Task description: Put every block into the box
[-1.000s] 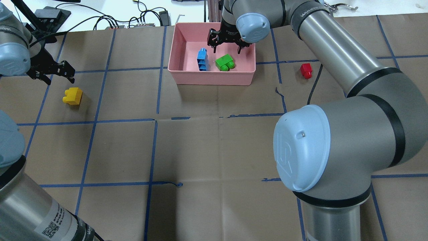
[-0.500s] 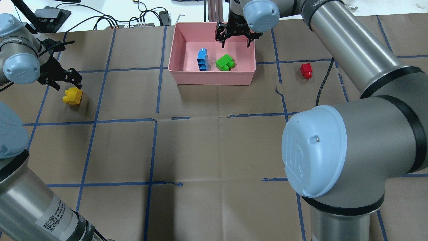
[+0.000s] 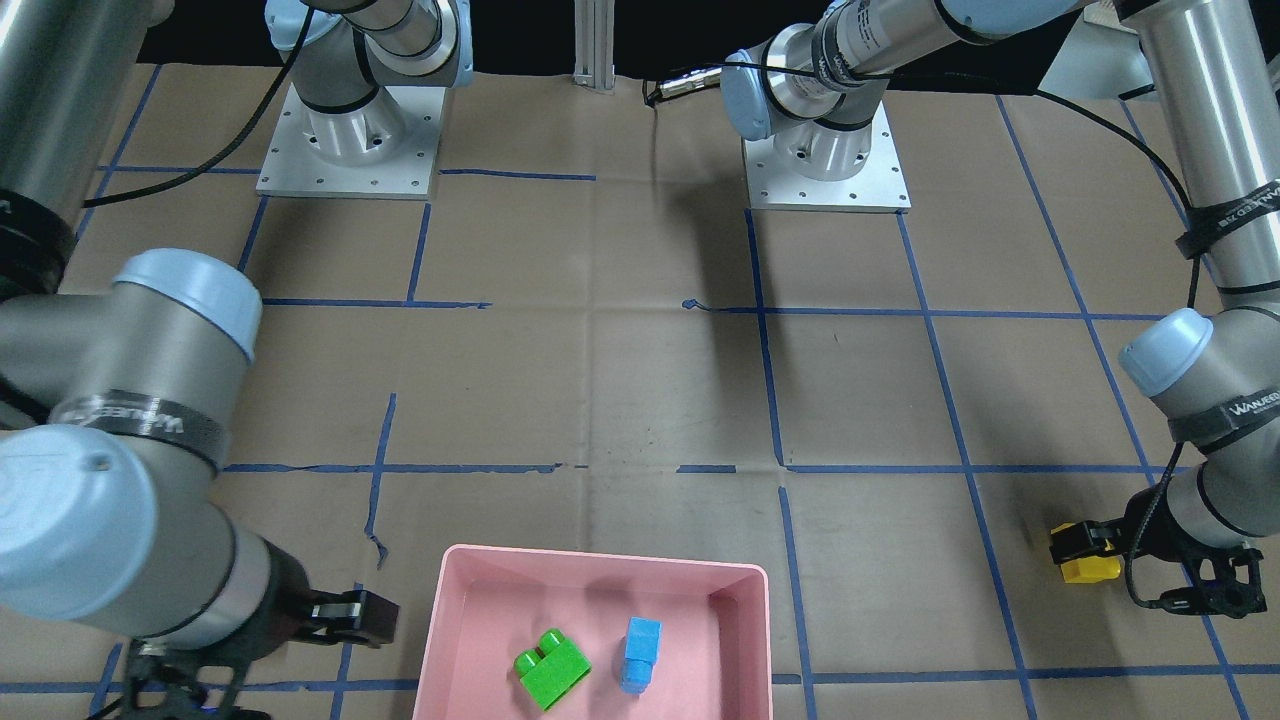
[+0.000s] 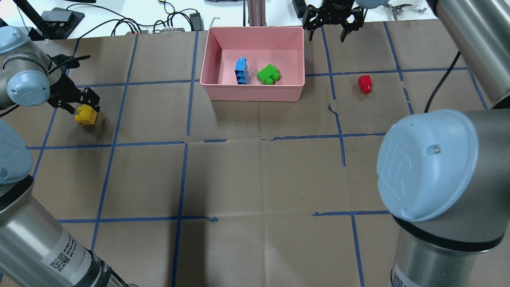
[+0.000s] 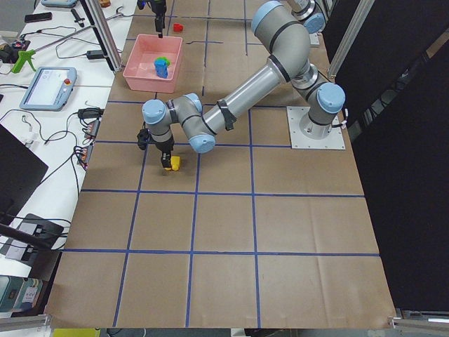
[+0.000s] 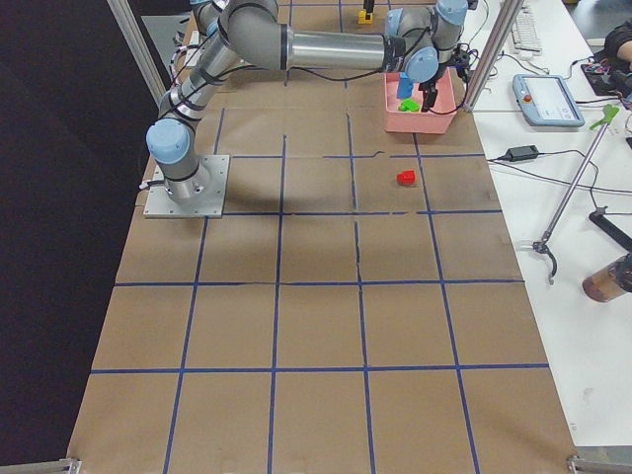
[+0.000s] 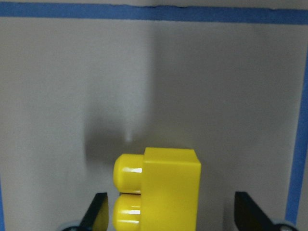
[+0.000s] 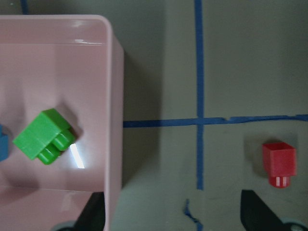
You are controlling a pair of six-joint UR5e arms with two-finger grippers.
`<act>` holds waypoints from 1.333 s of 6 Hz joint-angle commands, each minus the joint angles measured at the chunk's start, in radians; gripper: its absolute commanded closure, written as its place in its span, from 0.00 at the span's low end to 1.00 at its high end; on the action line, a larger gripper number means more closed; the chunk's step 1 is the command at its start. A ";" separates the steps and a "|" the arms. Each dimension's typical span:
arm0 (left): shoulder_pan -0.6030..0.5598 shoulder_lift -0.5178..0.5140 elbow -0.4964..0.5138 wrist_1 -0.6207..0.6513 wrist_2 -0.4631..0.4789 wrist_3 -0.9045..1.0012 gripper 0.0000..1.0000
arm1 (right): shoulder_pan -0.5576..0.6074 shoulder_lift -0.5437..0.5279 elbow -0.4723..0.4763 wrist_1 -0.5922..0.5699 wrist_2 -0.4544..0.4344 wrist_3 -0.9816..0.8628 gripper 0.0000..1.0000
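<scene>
The pink box [image 4: 251, 94] stands at the far middle of the table. The light blue block [image 4: 241, 71] and the green block [image 4: 267, 74] lie inside it. The yellow block [image 4: 86, 114] lies on the table at the far left. My left gripper [image 4: 79, 104] is open and straddles it; in the left wrist view the yellow block [image 7: 166, 187] sits between the fingers [image 7: 98, 211]. The red block [image 4: 364, 84] lies on the table right of the box. My right gripper [image 4: 326, 31] is open and empty, beyond the box's far right corner, and the red block shows in its wrist view [image 8: 279, 163].
Cables and small devices [image 4: 171, 24] lie on the white surface past the table's far edge. An aluminium post [image 4: 255, 12] stands behind the box. My right arm's elbow [image 4: 430, 163] looms over the near right of the table.
My right gripper has left the box, moving right and farther away past its corner. My left gripper has moved onto the yellow block and now straddles it. The blocks have not moved.
</scene>
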 commanded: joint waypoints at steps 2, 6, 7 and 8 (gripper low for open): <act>0.002 -0.012 -0.007 0.000 0.002 0.007 0.14 | -0.144 -0.007 0.068 0.016 -0.074 -0.259 0.00; 0.002 0.009 -0.007 -0.015 0.017 0.011 0.86 | -0.159 0.001 0.306 -0.206 -0.070 -0.256 0.01; -0.001 0.040 -0.010 -0.017 0.018 0.010 0.86 | -0.156 0.006 0.343 -0.268 -0.067 -0.296 0.01; -0.012 0.102 -0.022 -0.039 0.010 0.007 0.86 | -0.156 0.018 0.369 -0.330 -0.064 -0.459 0.01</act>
